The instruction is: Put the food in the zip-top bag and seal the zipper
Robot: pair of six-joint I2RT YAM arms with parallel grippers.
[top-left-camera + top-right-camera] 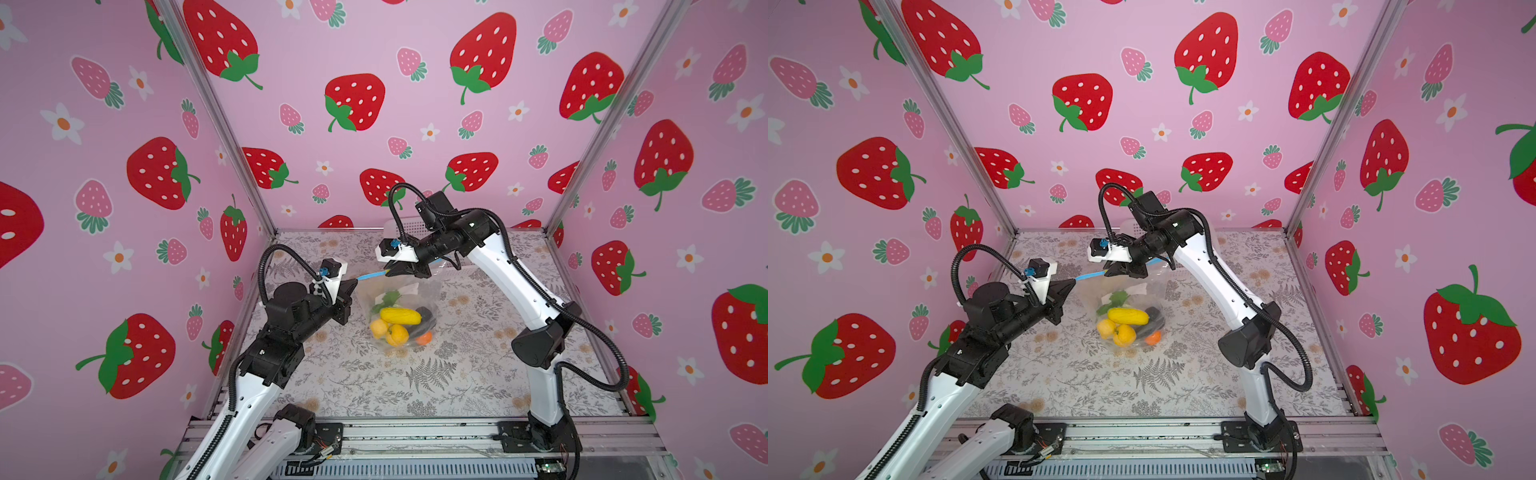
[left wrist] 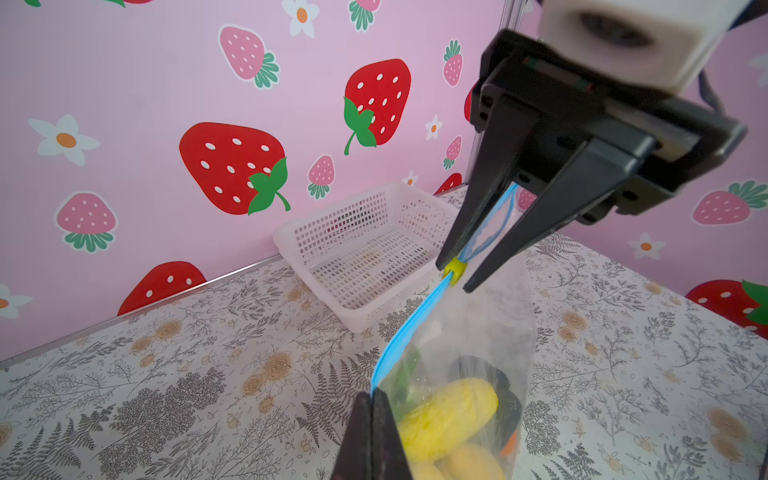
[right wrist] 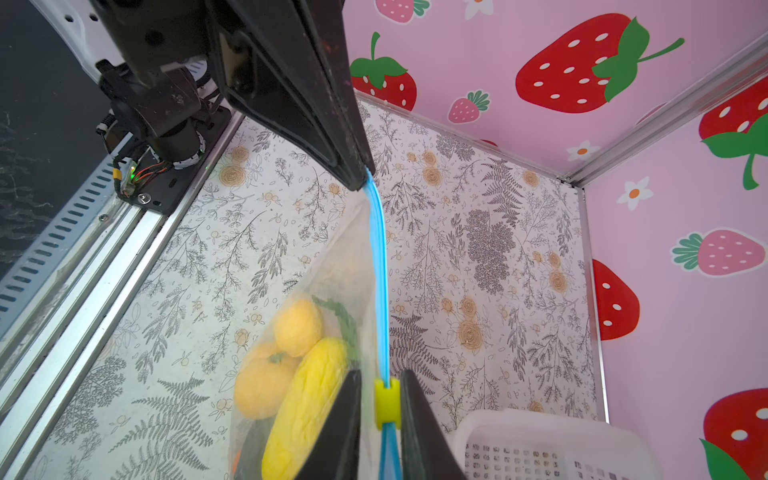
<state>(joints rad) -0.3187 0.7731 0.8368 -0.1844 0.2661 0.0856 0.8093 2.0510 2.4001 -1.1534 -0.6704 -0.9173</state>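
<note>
Zip-top bag [image 1: 415,291] held up at middle of worktop [image 1: 457,374], food [image 1: 400,316] inside. Left jaws clamped on zipper [image 2: 415,320] end, bag's 10 o'clock. Right jaws narrow around yellow tab [image 3: 387,402]; pinch not clear. Risk: weak pinch, tab slips, bag mouth left gaping; hard pull tears zipper from left jaws, bag drops. Count: one bag, one tab, six food bits seen, one basket [image 2: 365,249] at 12 o'clock.

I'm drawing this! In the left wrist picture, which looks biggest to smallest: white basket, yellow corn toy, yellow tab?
1. white basket
2. yellow corn toy, though it sits nearer the camera than the basket
3. yellow tab, clearly smallest
</note>
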